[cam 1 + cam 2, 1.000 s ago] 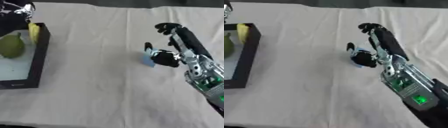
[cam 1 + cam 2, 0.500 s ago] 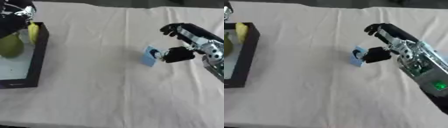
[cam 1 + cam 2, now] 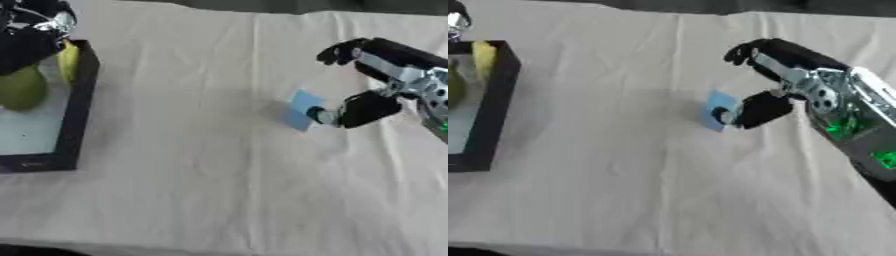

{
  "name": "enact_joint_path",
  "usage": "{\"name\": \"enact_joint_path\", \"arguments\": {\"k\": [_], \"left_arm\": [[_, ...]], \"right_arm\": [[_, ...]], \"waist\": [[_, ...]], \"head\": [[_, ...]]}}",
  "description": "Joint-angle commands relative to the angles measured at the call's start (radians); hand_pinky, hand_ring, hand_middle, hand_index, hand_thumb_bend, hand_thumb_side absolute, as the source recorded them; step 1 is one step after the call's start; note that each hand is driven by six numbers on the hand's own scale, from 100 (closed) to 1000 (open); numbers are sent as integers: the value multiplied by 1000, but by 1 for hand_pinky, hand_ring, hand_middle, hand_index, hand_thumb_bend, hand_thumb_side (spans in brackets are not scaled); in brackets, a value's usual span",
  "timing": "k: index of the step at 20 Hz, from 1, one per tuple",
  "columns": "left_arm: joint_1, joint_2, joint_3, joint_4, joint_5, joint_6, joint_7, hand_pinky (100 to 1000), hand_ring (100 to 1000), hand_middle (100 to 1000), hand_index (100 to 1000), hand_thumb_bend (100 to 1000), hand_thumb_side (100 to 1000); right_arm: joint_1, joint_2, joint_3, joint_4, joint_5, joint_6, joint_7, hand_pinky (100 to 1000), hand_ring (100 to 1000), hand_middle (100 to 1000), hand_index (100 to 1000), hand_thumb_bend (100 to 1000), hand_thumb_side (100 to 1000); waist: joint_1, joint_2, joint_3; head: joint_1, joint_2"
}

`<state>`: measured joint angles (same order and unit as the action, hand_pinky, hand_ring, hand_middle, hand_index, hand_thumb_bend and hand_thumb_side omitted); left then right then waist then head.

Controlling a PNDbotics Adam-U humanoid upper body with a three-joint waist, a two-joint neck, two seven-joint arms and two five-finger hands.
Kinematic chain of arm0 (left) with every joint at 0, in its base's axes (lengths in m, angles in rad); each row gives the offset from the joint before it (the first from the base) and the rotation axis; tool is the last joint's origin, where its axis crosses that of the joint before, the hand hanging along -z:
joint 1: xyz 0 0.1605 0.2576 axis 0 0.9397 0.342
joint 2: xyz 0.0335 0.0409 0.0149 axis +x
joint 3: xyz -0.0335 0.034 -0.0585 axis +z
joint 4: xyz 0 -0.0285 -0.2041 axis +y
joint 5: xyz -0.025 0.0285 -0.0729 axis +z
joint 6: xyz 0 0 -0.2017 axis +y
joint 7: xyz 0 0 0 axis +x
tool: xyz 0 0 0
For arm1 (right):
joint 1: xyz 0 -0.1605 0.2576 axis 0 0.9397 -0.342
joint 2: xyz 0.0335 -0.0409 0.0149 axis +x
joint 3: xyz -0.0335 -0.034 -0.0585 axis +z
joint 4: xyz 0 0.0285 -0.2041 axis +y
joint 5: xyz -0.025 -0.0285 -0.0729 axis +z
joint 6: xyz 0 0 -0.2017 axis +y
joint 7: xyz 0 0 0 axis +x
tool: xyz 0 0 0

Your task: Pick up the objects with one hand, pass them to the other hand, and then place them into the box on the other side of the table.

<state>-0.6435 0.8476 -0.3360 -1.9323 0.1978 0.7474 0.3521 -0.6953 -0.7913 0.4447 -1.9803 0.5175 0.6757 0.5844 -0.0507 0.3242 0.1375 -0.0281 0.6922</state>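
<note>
Right robot hand (image 3: 376,82) beside a small blue block on the cloth-covered desk (image 3: 201,165).
The blue block sits on the cloth; the thumb hovers above it, fingers curved above, no grasp. At 9 o'clock, the black box (image 3: 74,105), cut off, holds a green pear (image 3: 19,87); the left robot hand (image 3: 31,30) is mostly hidden.

Even, soft, bright light; faint shadows on the cloth (image 3: 201,150). Both views are blurry throughout, the right hand (image 3: 367,107) smeared. A dark band at twelve o'clock.
</note>
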Motion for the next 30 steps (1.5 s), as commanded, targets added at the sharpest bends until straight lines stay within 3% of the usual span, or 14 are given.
{"name": "enact_joint_path", "arguments": {"k": [1,6,9,15,23,30], "left_arm": [[-15,40,6,-8,-6,123,118,789,799,699,744,100,484],[-15,42,8,-9,-6,124,120,789,799,698,742,100,483],[-13,40,6,-6,-8,127,122,789,800,699,742,100,481],[-2,38,5,0,-11,129,122,790,801,700,740,100,479],[3,33,2,12,-13,129,129,790,801,698,738,100,478],[5,30,2,14,-11,129,134,790,801,698,736,100,478]], "right_arm": [[-13,-53,-18,-20,-54,231,239,894,900,835,899,412,376],[-8,-80,-7,-20,-110,231,195,928,910,846,901,470,344],[-13,-72,13,-16,-59,231,211,946,916,852,904,497,326],[-59,5,32,60,68,231,277,932,917,850,913,493,290],[-81,65,43,118,191,231,301,929,916,842,906,490,260],[-85,86,46,84,181,231,322,873,904,815,871,489,257]], "waist": [[0,-30,3],[-6,-30,3],[-4,-35,0],[-1,-48,-12],[-4,-53,-17],[-3,-49,-14]], "head": [[11,3],[13,6],[3,14],[-2,31],[2,32],[9,33]]}}
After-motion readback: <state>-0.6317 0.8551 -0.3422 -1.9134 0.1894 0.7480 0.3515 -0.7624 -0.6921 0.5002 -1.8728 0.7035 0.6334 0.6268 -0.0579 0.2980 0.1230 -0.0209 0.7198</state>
